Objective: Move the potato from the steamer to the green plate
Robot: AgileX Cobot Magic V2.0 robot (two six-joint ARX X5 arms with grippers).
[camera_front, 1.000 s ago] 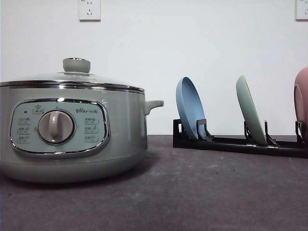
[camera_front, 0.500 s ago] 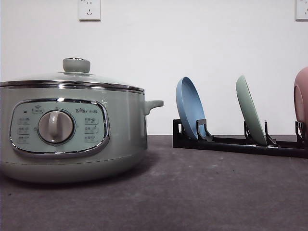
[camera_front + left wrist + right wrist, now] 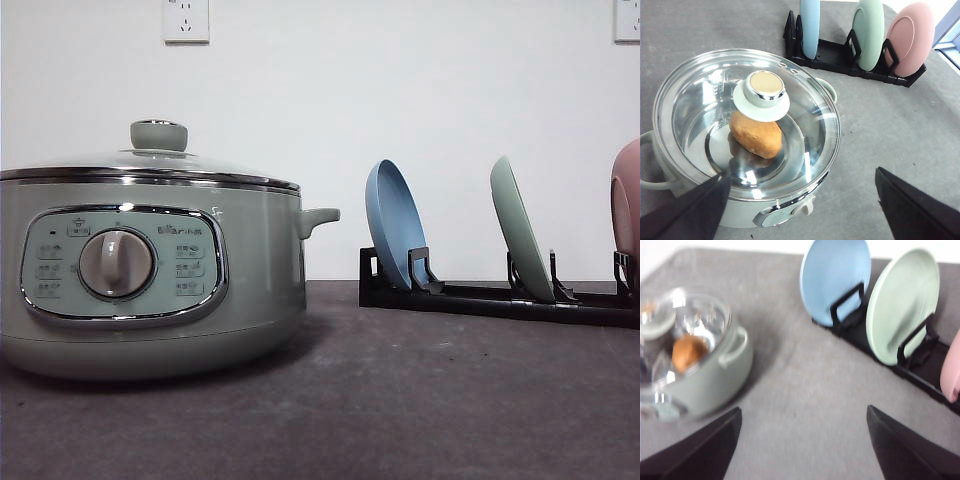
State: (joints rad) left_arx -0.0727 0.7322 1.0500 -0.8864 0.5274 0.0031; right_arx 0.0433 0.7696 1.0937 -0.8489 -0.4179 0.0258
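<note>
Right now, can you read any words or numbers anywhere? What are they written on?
Brand mark beside the dial on the steamer control panel: a short logo at the panel's top right, too small to read for sure.
Button labels on either side of the dial: tiny characters, too small to read.
Blue plate, green plate, pink plate, black rack, glass lid: no writing visible.
</note>
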